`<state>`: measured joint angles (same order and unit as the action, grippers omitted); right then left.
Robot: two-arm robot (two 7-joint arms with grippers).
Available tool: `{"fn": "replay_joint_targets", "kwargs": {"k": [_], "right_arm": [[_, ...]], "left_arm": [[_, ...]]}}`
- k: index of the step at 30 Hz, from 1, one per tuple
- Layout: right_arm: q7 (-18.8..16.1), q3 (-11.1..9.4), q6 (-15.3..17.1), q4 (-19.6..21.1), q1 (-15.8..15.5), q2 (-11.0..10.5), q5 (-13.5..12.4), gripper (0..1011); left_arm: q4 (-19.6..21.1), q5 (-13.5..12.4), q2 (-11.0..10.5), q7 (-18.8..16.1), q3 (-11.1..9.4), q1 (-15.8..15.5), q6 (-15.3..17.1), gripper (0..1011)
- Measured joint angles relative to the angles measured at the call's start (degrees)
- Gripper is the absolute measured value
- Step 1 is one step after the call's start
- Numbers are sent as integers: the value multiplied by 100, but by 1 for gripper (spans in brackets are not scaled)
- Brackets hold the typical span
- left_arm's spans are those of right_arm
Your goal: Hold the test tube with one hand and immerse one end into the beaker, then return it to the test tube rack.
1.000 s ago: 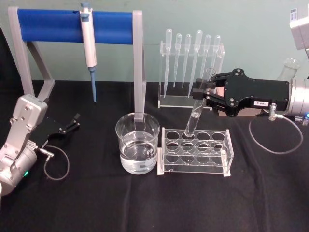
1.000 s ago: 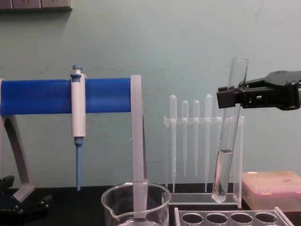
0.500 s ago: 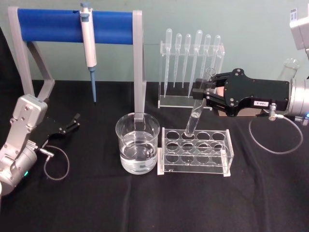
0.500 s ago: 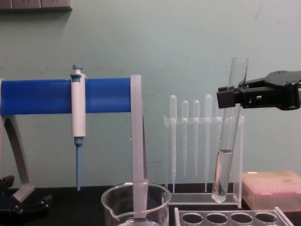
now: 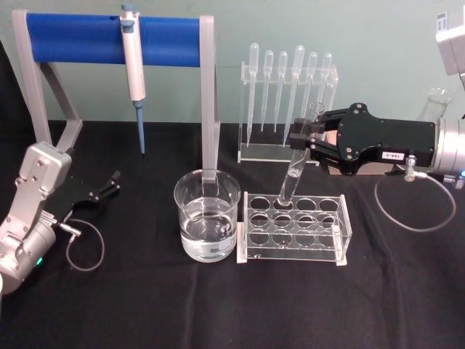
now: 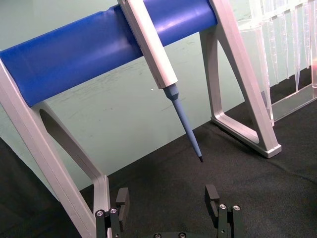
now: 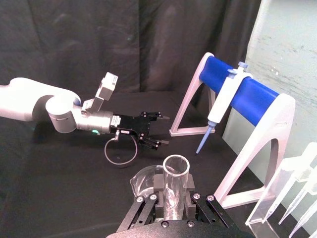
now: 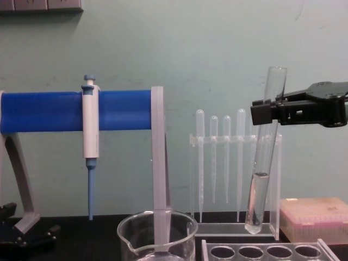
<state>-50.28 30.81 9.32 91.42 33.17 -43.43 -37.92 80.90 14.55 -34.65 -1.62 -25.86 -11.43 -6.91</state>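
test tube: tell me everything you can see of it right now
The test tube is a long, clear glass tube with an open plain rim and a round closed bottom. Clear liquid fills its lower part. The right gripper is shut on it near the top, holding it tilted, rim leaning right. Its bottom hangs just above the rack, touching nothing else.

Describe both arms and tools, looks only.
Right tool: flat black body with screws, small white label, on a round silver wrist; a thin grey cable loops under it. Left tool: black, slim fingers, on a boxy silver-grey wrist with a green light and its own cable loop.
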Motion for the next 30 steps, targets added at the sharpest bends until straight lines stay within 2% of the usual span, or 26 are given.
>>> {"fn": "replay_joint_targets", "kwargs": {"k": [30], "right_arm": [[0, 0, 0, 0, 0, 0, 0, 226]], "left_arm": [[0, 0, 0, 0, 0, 0, 0, 1000]]}}
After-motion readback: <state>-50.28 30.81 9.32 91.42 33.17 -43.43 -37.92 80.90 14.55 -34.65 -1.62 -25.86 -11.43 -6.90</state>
